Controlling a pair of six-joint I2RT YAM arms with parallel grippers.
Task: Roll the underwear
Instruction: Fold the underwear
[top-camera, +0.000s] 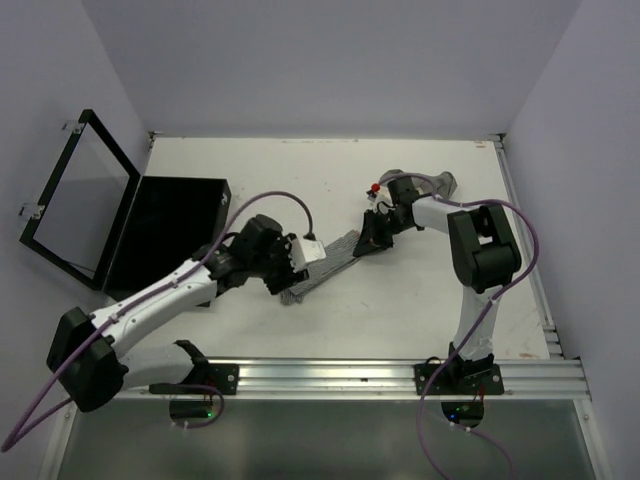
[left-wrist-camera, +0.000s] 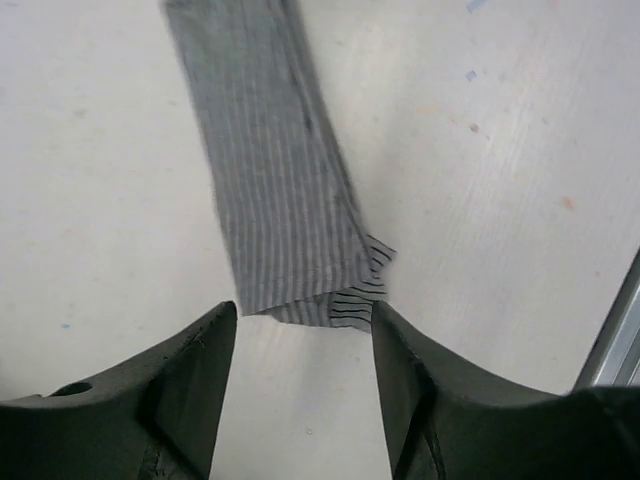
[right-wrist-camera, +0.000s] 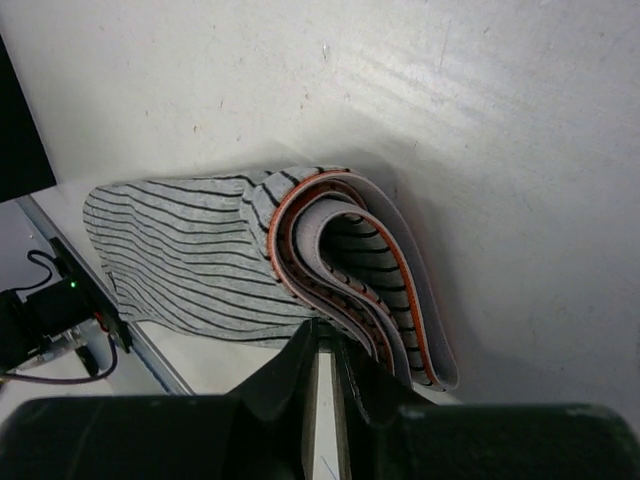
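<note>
Top view: the underwear (top-camera: 333, 260), a grey striped strip folded long, lies slantwise mid-table (top-camera: 300, 170) between my two grippers. The black box (top-camera: 165, 230), lid raised, sits well apart at the left.

Left wrist view: my left gripper (left-wrist-camera: 303, 322) stands with its jaws wide. The near end of the underwear (left-wrist-camera: 275, 180) lies flat on the table just ahead of the fingertips (left-wrist-camera: 215, 335), touched by neither.

Right wrist view: my right gripper (right-wrist-camera: 322, 345) has its jaws drawn narrow, only a slit between them. Its tips meet the lower edge of the underwear (right-wrist-camera: 200, 260), where the orange-edged waistband curls over in several layers. Whether a layer is pinched between the jaws I cannot tell.
</note>
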